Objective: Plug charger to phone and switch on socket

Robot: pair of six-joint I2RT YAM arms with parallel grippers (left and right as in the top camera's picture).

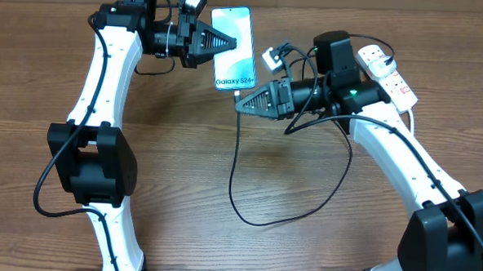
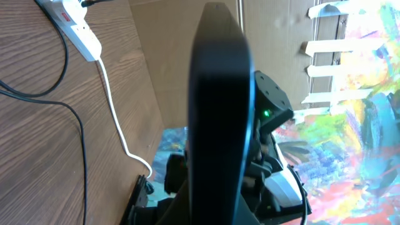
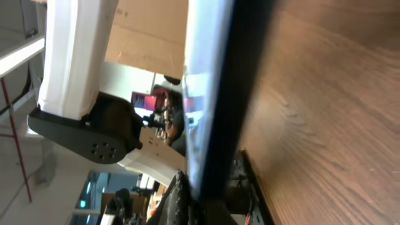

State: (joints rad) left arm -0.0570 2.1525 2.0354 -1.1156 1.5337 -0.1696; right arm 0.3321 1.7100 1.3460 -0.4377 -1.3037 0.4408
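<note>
The phone (image 1: pixel 235 66) — pale blue screen up, black bezel — is held front-to-back well above the far desk (image 1: pixel 183 166), "Galaxy S24" end nearest the right tool (image 1: pixel 240 101), its grip unclear; the left tool (image 1: pixel 249 44) clamps one long edge.

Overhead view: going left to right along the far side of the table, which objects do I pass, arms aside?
phone → charger's white plug → socket
</note>
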